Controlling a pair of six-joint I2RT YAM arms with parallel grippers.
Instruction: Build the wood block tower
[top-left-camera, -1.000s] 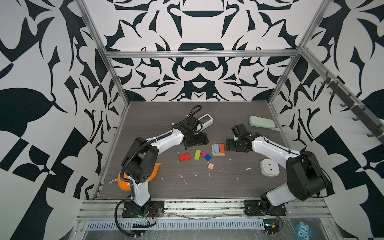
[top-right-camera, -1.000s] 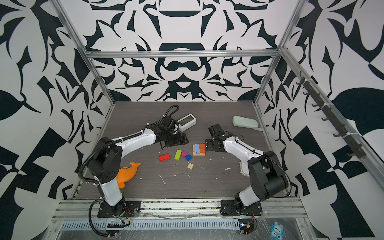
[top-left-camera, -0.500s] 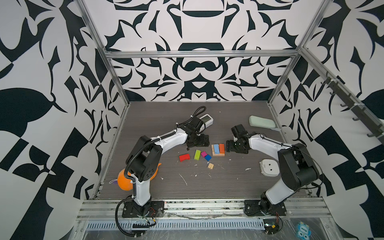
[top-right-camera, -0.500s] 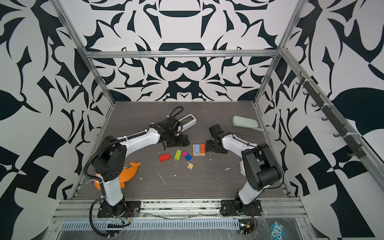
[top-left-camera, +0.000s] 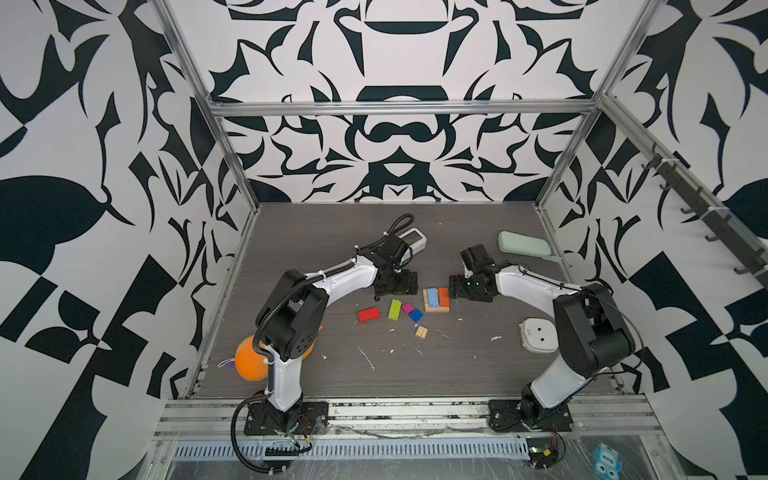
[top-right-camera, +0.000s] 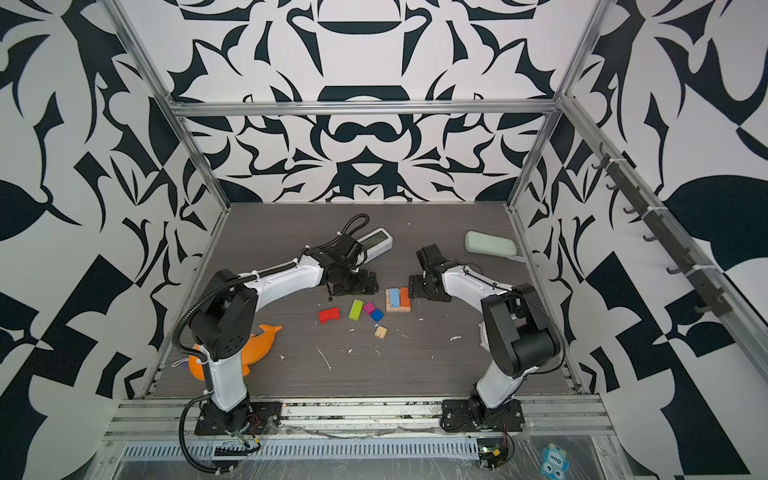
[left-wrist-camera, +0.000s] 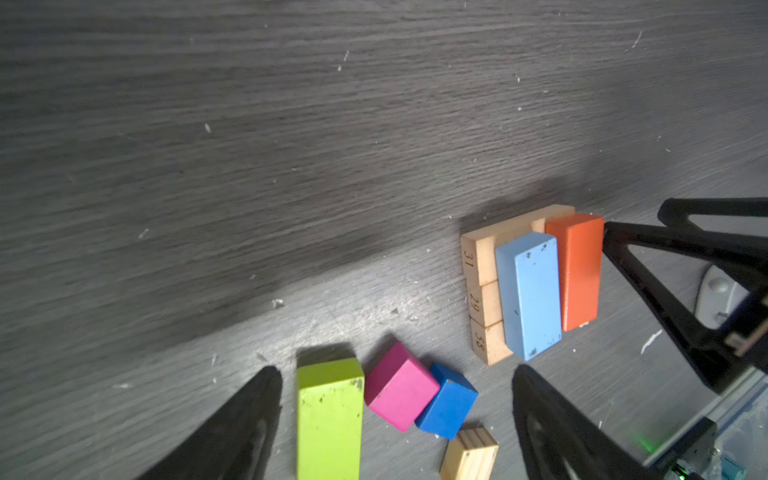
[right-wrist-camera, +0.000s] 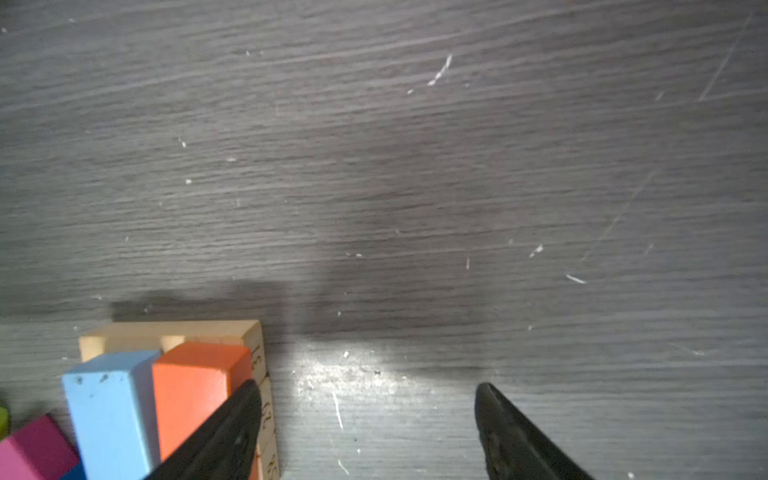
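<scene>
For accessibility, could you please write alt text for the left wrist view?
A light blue wooden bar and an orange wooden bar lie side by side atop three tan wooden bars on a dark table. Framed by the open left gripper: lime green bar, magenta cube, dark blue cube, tan block.

The left wrist view cuts off the lime green block (left-wrist-camera: 329, 419); the left arm (top-left-camera: 291, 316) partly hides the dolphin (top-left-camera: 249, 361)

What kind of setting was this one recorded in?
Probably a lab robot test cell, not a home: black-and-white patterned wall panels on an aluminium frame enclose a grey tabletop, and the left arm and right arm are mounted on a front rail.
</scene>
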